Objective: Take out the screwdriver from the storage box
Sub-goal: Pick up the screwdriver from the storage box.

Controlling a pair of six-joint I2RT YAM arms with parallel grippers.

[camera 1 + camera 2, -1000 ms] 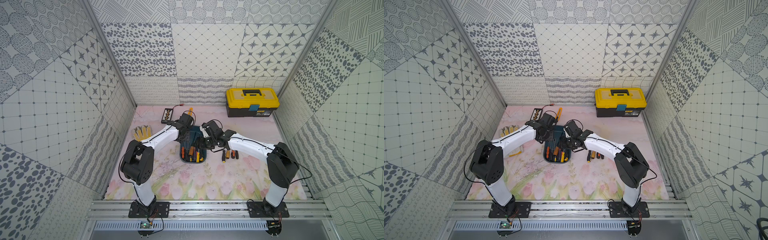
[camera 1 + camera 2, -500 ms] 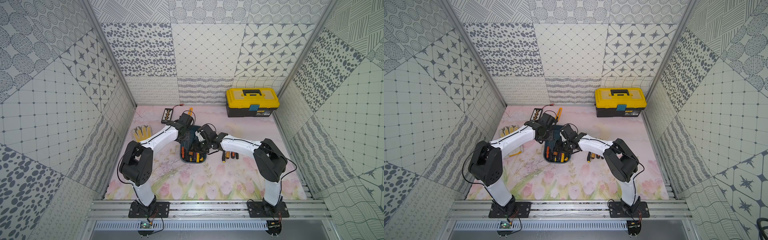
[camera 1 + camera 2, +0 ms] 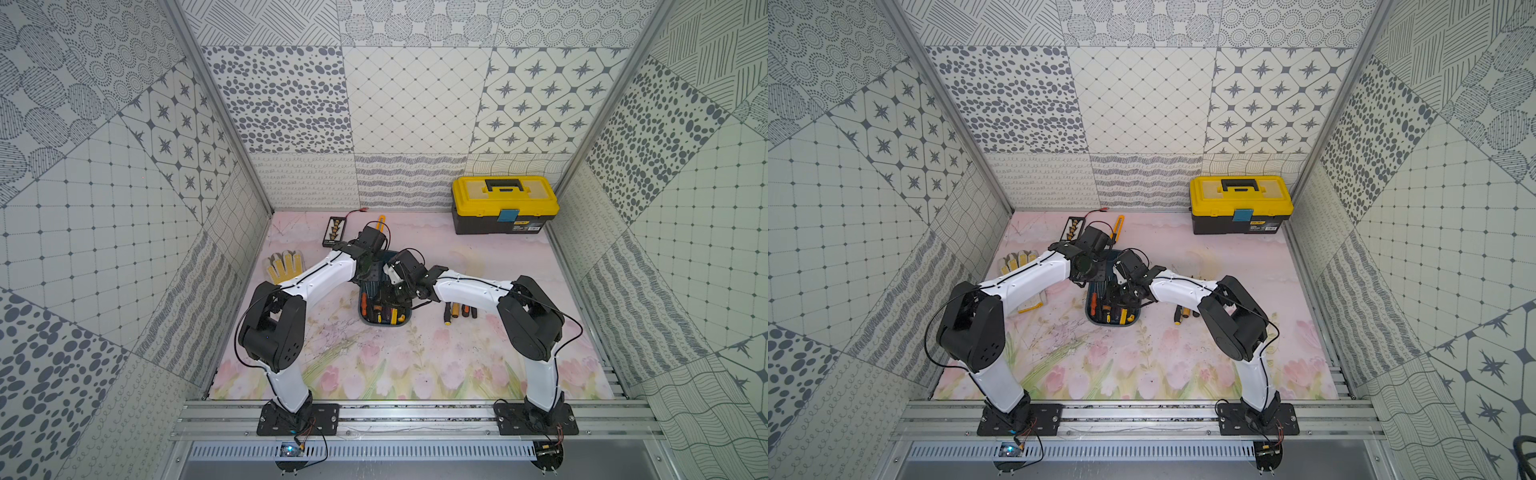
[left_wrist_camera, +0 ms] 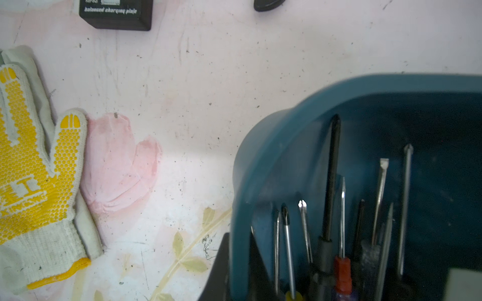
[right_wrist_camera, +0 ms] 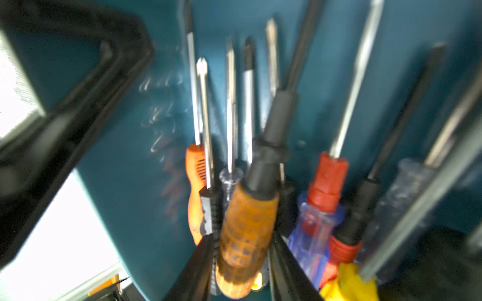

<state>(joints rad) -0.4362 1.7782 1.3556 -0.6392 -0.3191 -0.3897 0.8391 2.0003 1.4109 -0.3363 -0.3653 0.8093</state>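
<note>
The storage box [image 3: 386, 324] [image 3: 1112, 324] is a teal-blue bin in mid-table, holding several screwdrivers [image 3: 380, 312]. My left gripper [image 3: 364, 276] [image 4: 238, 247] is shut on the box's rim [image 4: 260, 146], one finger outside and one inside. My right gripper [image 3: 389, 296] [image 5: 242, 235] reaches down into the box. Its fingers stand close on either side of the orange-handled screwdriver [image 5: 247, 216], with a thin gap still showing on one side. That view is blurred. A red-and-blue screwdriver [image 5: 323, 198] lies beside it.
Four screwdrivers [image 3: 459, 309] [image 3: 1185, 312] lie on the mat to the right of the box. Yellow-dotted work gloves [image 3: 284, 266] [image 4: 28, 169] lie to its left. A black charging plate [image 3: 334, 230] [image 4: 117, 15] and a yellow-lidded toolbox [image 3: 505, 203] sit at the back.
My right arm swung left and dropped into the box, its jaws narrowing around the orange handle. The left gripper kept its hold on the rim.
</note>
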